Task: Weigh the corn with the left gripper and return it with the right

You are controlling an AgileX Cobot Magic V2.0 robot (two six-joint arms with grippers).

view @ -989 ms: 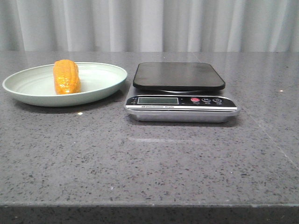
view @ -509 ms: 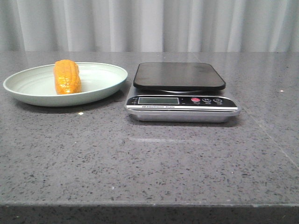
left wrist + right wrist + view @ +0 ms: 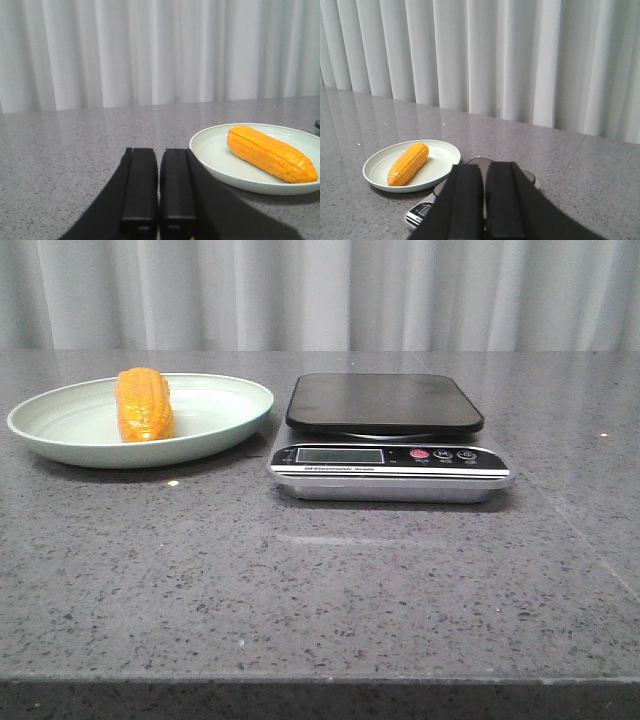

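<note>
While neither arm appears in the front view, each wrist camera shows its own claw. Left gripper: two straight black fingers side by side, with only a thin slit between them, holding nothing. It sits low over the grey speckled table, short of the plate and apart from it.

Corn: lying on its side in the pale green plate, ahead of the left gripper and off to one side of its fingertips, no contact. Front view confirms the corn resting within the plate, near that dish's middle.

Right gripper: fingers drawn nearly together, narrow gap, nothing between them. It is raised above the table, with the kitchen scale partly hidden directly beyond its fingertips and the plate further ahead and to the side.

Kitchen scale: black weighing platform bare, standing just beside the plate's right rim. Display readout too small to read. White curtain behind the table.
</note>
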